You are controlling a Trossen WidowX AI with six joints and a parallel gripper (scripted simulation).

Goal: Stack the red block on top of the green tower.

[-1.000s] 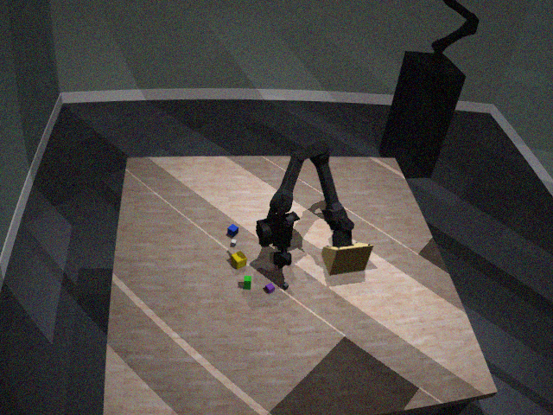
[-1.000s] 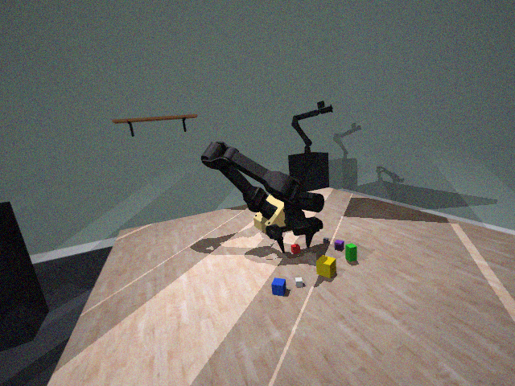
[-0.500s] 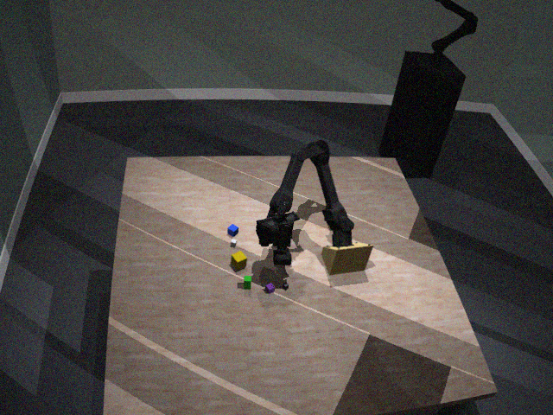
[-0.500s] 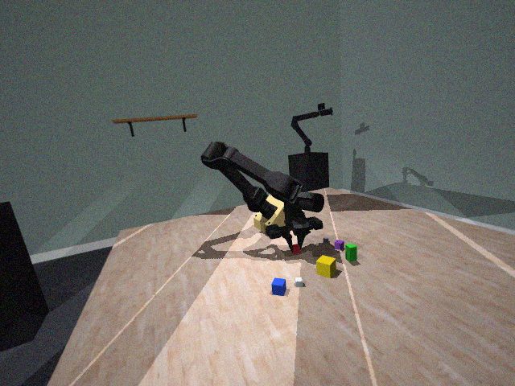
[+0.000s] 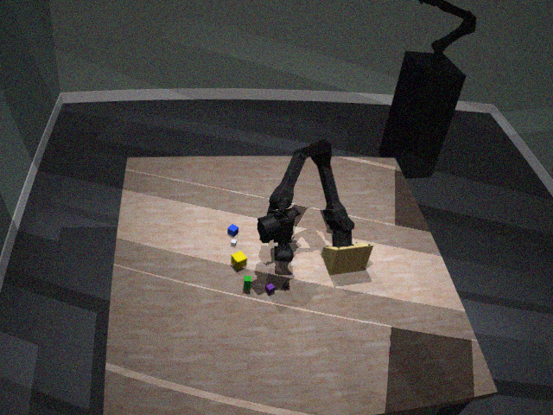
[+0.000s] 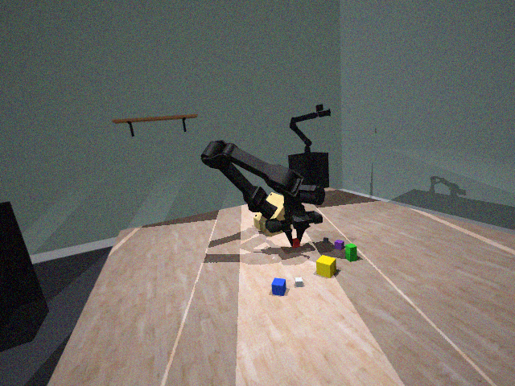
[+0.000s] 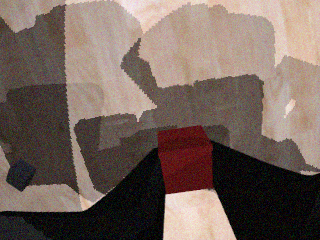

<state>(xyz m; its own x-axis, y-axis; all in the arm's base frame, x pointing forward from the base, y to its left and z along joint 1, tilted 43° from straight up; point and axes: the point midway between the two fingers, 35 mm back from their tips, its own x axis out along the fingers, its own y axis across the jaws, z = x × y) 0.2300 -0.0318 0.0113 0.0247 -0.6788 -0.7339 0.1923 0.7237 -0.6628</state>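
Note:
My gripper (image 6: 295,244) (image 7: 183,151) is shut on the red block (image 6: 295,242) (image 7: 186,167), with one black finger on each side of it. The block is low, apparently just above the table. In the top view the arm hides the red block and the fingertips. The green tower (image 5: 247,284) (image 6: 351,252) stands upright, to the right of my gripper in the exterior view, with nothing on top. It is not in the wrist view.
A purple block (image 5: 270,288) (image 6: 339,244) and a small dark block (image 5: 286,286) (image 6: 325,240) (image 7: 20,175) lie near the tower. A larger yellow block (image 5: 238,259) (image 6: 326,266), a small white block (image 5: 233,242) (image 6: 298,281) and a blue block (image 5: 232,230) (image 6: 278,286) also lie on the table.

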